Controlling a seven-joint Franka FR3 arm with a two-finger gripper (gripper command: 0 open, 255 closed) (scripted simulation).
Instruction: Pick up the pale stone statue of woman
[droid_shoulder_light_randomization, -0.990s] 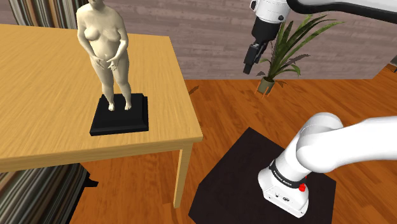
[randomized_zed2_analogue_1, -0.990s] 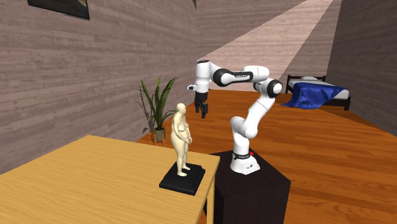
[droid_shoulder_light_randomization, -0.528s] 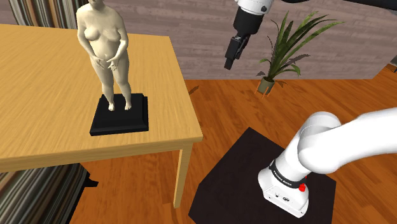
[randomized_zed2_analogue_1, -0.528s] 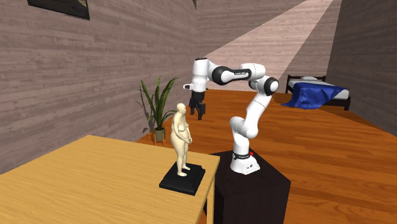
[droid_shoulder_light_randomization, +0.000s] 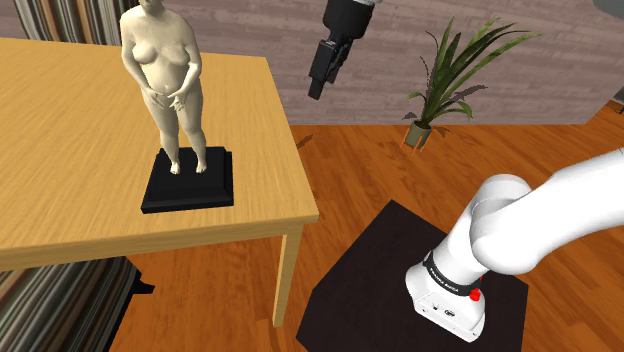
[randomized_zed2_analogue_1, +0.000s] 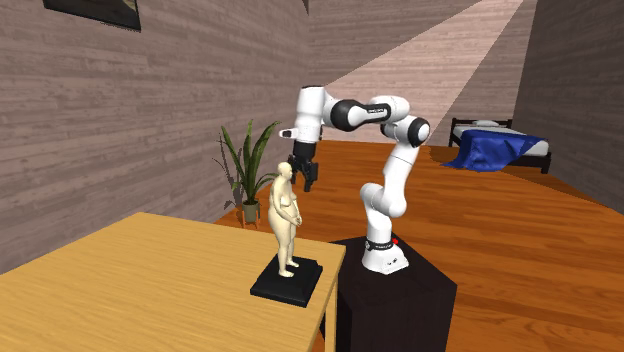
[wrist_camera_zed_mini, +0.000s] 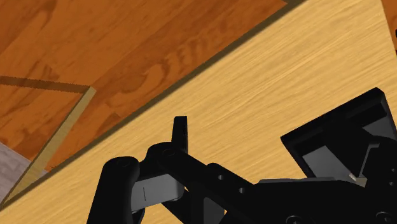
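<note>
Standing beyond statue (droid_shoulder_light_randomization: 165, 80) and table (droid_shoulder_light_randomization: 60, 160), a potted plant (droid_shoulder_light_randomization: 450, 75).

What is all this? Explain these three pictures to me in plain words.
A white robot arm stands on a dark box beside a wooden table. The shoulder view looks down from beside the box; the second exterior view looks across the table at the arm; the wrist view rides on the hand. On the table stands a pale statue of a woman on a black base. The black tool hangs open above the table's edge, apart from the statue, holding nothing.
</note>
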